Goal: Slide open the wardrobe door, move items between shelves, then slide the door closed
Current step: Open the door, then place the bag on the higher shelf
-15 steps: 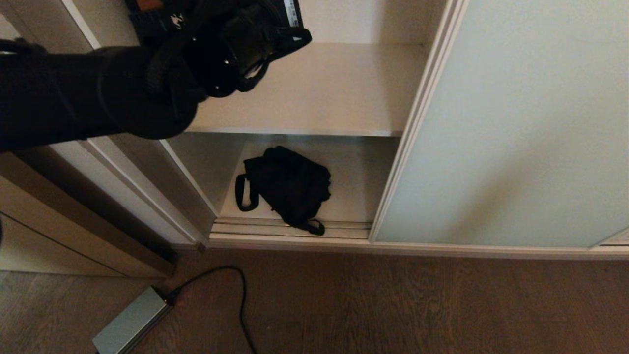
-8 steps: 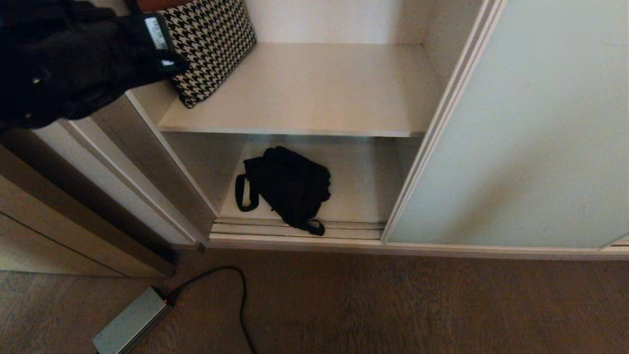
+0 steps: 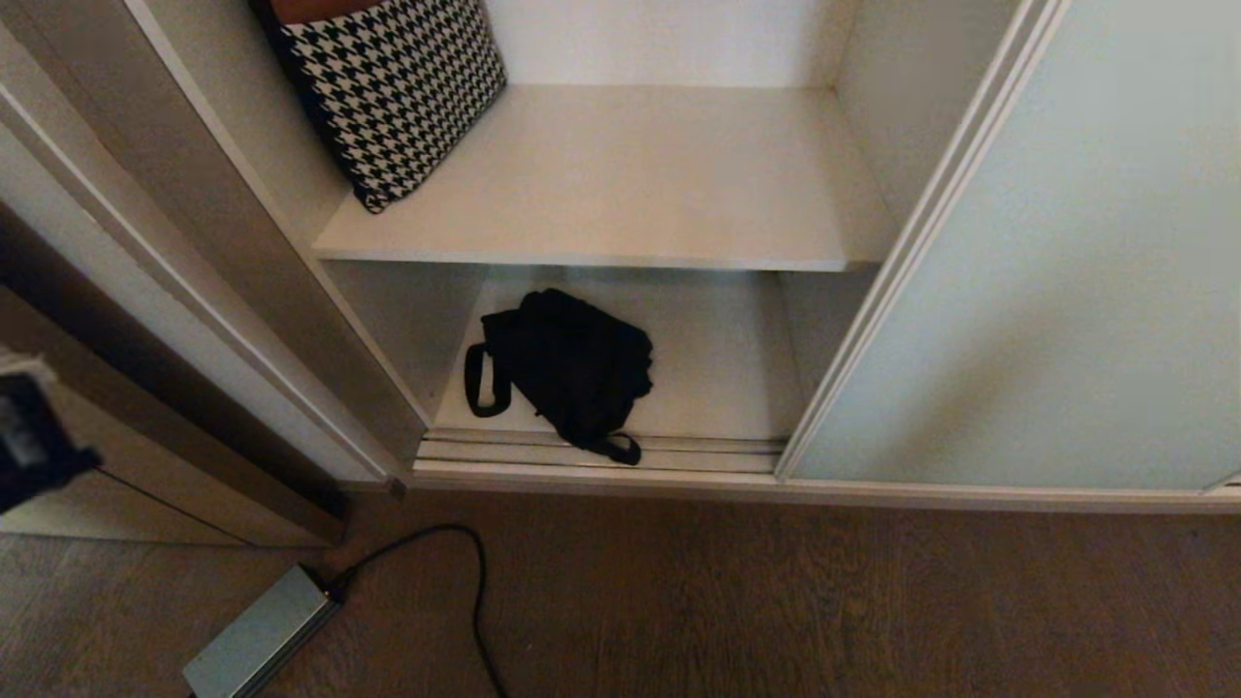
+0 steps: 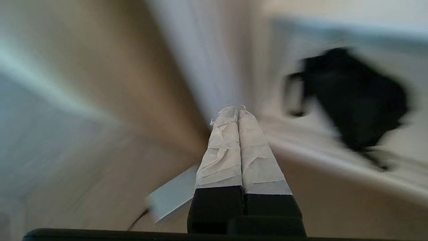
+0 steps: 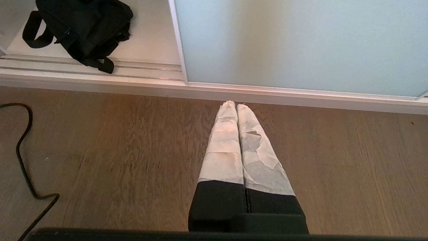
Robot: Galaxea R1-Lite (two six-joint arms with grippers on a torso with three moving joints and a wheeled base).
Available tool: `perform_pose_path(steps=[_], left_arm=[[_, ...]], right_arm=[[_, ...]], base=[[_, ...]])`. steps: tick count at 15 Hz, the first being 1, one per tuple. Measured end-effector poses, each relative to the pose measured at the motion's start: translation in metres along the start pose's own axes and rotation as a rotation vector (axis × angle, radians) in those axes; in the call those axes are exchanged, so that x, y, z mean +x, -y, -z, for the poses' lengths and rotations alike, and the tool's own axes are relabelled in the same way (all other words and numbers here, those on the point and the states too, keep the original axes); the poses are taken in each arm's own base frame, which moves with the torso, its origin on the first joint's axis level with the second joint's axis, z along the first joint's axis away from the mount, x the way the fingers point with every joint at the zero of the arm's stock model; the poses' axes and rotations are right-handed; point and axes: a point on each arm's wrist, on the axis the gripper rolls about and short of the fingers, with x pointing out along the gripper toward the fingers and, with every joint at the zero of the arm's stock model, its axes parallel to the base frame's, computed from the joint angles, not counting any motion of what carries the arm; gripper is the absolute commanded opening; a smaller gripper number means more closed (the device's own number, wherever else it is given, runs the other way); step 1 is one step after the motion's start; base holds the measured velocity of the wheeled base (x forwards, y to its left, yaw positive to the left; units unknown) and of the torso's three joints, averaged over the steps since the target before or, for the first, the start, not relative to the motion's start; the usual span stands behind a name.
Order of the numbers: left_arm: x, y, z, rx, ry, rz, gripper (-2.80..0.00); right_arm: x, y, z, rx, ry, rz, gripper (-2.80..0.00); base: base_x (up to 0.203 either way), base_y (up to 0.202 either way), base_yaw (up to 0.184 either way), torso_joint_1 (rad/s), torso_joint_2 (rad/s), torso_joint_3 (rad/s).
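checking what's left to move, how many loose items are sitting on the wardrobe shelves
2. A black-and-white houndstooth cushion leans at the left of the upper off-white laminate shelf; a floppy black fabric bag lies on the lower shelf, near the front. Shelves behind the mint-green frosted sliding door are hidden.

Cushion (image 3: 393, 92) leans at the upper shelf's (image 3: 620, 194) left; bag (image 3: 567, 368) lies on the shelf below

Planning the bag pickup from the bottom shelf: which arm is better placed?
Probably left: the left claw, shut and empty, points at the wardrobe's left frame, with the black bag to its right. The right claw hangs over floor before the sliding door.
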Motion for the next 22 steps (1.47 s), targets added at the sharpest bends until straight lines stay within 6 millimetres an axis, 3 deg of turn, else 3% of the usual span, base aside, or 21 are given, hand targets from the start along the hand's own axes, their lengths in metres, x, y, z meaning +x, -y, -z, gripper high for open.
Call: perform_pose_path(steps=[3, 6, 10, 15, 22], left_arm=[[-0.029, -0.032, 0.035, 0.006, 0.006, -0.097, -2.8], [-0.057, -0.049, 0.073, 0.054, 0.01, -0.009, -2.8], [-0.088, -0.058, 0.116, 0.142, 0.036, 0.283, -2.8], [-0.108, -0.062, 0.173, 0.121, -0.003, 0.42, -2.8], [-0.113, -0.064, 0.182, 0.063, 0.012, 0.411, -2.8]], right_arm=[[0.0, 0.0, 0.0, 0.0, 0.0, 0.0, -2.8], [0.0, 0.0, 0.0, 0.0, 0.0, 0.0, -2.8], [0.0, 0.0, 0.0, 0.0, 0.0, 0.0, -2.8], [0.0, 0.0, 0.0, 0.0, 0.0, 0.0, -2.8], [0.0, 0.0, 0.0, 0.0, 0.0, 0.0, -2.8]], base=[[0.0, 0.0, 0.0, 0.0, 0.0, 0.0], [0.0, 0.0, 0.0, 0.0, 0.0, 0.0], [0.0, 0.0, 0.0, 0.0, 0.0, 0.0], [0.0, 0.0, 0.0, 0.0, 0.0, 0.0], [0.0, 0.0, 0.0, 0.0, 0.0, 0.0]])
